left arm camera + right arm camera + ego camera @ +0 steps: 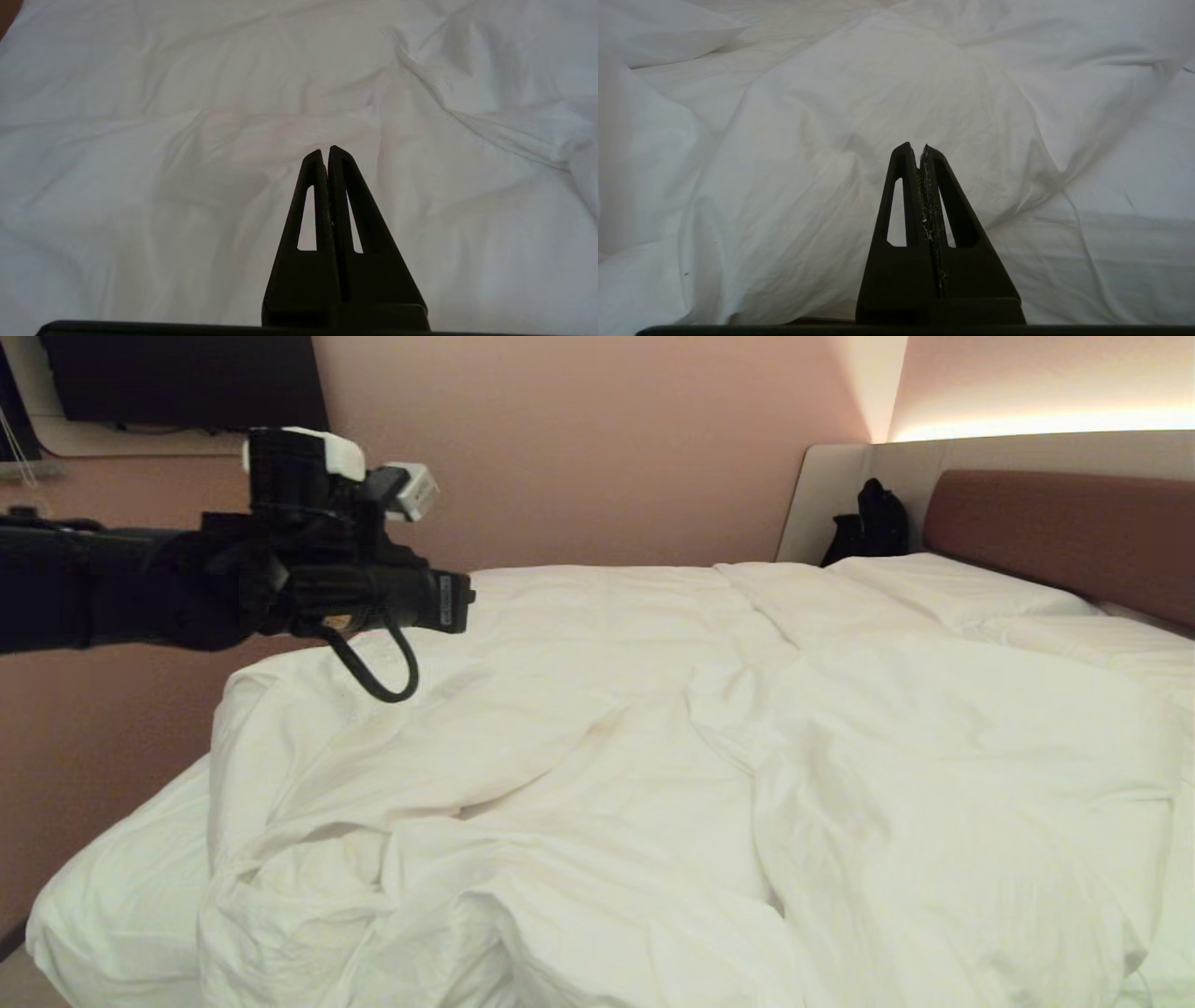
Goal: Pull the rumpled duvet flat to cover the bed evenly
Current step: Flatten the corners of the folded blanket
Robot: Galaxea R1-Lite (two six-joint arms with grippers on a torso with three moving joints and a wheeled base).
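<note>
Left gripper [457, 602] raised over the duvet's [653, 784] left edge — nothing held.

Jaws of the left gripper [325, 151] are pressed together and empty, hovering clear above the cloth; the duvet lies below and to its right, bunched in ridges across the bed [112, 887], with bare sheet showing on the left side. The right gripper [915, 148], out of the head view, is likewise closed on nothing above the folds. Judgement: left arm is nearer the short-pulled edge — descend there.
</note>
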